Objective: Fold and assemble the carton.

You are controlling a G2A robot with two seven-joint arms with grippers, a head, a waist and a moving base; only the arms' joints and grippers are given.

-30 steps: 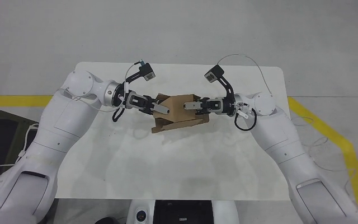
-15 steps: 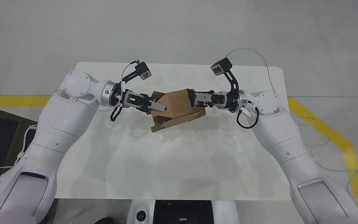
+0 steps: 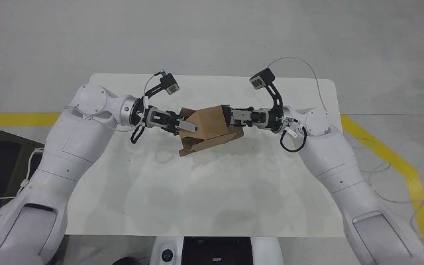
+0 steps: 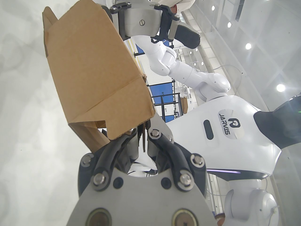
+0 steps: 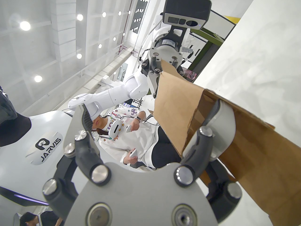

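Carton [image 3: 209,128] spans lengthwise from left gripper [image 4: 141,130] — clamped on it — to right gripper [image 5: 150,106], fingers apart.

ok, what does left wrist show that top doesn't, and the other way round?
Left wrist: left gripper pinched shut on a corner edge of the carton, a notched flap right beside the grip. Top: the full outline of the white table, both arms meeting over it, right gripper at the carton's opposite end. Both: the carton between the two grippers.
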